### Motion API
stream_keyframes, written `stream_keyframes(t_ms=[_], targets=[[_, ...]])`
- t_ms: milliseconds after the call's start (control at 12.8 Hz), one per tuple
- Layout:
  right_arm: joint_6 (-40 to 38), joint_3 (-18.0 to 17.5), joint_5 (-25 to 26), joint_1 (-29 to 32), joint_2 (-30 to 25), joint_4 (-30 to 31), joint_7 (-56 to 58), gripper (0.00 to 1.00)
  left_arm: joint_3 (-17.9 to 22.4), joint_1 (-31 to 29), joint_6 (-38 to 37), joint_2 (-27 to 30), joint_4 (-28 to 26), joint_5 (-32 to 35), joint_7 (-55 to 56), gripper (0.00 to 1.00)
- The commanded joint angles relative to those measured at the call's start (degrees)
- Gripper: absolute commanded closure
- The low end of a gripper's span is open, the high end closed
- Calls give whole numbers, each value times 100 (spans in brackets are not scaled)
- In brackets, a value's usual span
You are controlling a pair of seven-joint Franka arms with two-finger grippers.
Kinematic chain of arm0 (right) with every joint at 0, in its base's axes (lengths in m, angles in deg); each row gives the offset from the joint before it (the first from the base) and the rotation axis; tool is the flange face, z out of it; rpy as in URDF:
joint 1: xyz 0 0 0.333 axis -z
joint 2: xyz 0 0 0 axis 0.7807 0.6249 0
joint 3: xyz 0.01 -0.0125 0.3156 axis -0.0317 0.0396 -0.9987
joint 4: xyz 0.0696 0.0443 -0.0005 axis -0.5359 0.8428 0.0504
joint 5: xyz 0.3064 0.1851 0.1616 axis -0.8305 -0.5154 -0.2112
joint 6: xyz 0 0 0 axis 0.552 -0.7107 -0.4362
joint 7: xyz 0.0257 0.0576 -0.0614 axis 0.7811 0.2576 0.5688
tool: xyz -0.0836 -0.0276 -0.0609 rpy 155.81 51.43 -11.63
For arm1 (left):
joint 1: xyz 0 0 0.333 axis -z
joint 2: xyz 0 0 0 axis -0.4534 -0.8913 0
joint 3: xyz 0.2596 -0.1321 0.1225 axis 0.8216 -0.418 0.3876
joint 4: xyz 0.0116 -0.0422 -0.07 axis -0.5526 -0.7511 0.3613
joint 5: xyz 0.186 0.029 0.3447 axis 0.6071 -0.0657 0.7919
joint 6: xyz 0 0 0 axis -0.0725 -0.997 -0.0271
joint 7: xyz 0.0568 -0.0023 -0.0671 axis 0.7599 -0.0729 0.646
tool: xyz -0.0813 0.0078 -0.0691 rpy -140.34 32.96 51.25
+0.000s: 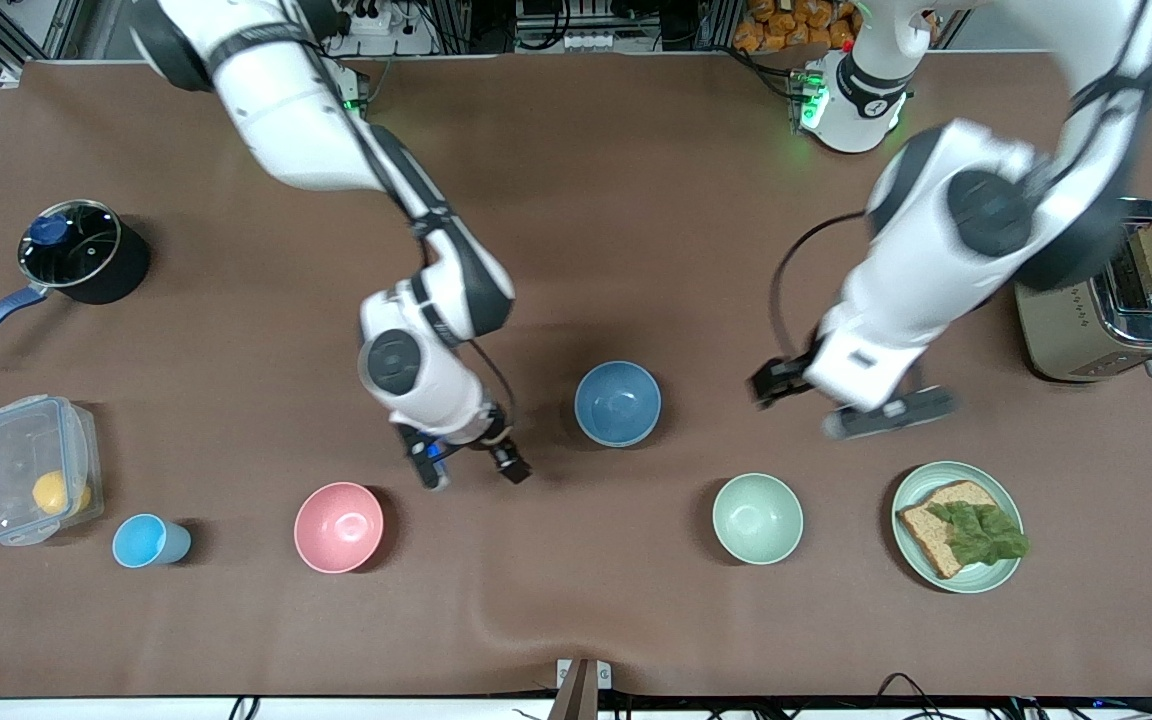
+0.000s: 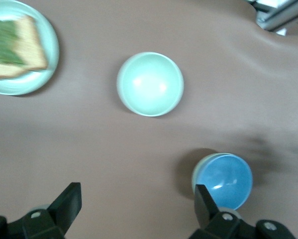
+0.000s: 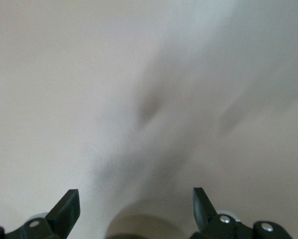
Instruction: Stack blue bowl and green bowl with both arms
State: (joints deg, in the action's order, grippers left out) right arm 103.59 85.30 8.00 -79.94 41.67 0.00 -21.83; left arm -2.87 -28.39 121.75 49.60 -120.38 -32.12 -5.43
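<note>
Two bowls of the task stand apart on the brown table (image 1: 576, 180), not yet stacked. The blue bowl (image 1: 617, 402) (image 2: 223, 180) sits upright near the centre of the front view. The green bowl (image 1: 757, 518) (image 2: 149, 84), pale in colour, sits upright lower in that picture, nearer to the front camera and more toward the left arm's end. Both bowls look empty, and they do not touch each other.

The right gripper (image 1: 471, 468) (image 3: 134, 204) hangs over bare table between the pink bowl (image 1: 338, 527) and the blue bowl. Its two fingers stand wide apart and hold nothing. The left gripper (image 1: 886, 412) (image 2: 136, 199) hangs over bare table, above the green bowl and the plate (image 1: 1006, 500) (image 2: 51, 45) in the front picture. Its fingers are also spread wide with nothing between them.

The plate carries a slice of bread with a green leaf on it and lies in the lower part of the front view, beside the green bowl, toward the left arm's end. A toaster (image 1: 1086, 320) with bread in its slot stands higher in the picture at that same end. At the right arm's end are a black pot (image 1: 86, 255) with a blue handle, a clear plastic box (image 1: 36, 468) with something yellow inside, and a small blue cup (image 1: 146, 541) lying near the pink bowl.
</note>
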Motion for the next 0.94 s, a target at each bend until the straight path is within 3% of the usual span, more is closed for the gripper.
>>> stream_keyframes(t_ms=[0,156,391,547,704,860], targets=[[-799,-257,-19,654,-695,250,1433,0,-15,-235,-702,799,-213,94,-280,0],[-1519,-222,-1,1014,-1046,312,2654,0,80,-376,-1082,1151,-231,15,-787,0],[-2827,-213,541,1672,-1687,321,4779,0,967,0,-1398,1425,-266,-178,-1615,0],[-3532,-214,728,2007,-2275,469,5636,0,1258,177,-1548,1478,-249,-187,-1661,0],[-3641,-222,859,2166,-3205,1073,5928,0,1356,222,-1583,1513,-222,-178,-1643,0],[-3693,-301,1622,2211,-3805,1278,6271,0,1399,230,-1706,1548,-205,-187,-1643,0]])
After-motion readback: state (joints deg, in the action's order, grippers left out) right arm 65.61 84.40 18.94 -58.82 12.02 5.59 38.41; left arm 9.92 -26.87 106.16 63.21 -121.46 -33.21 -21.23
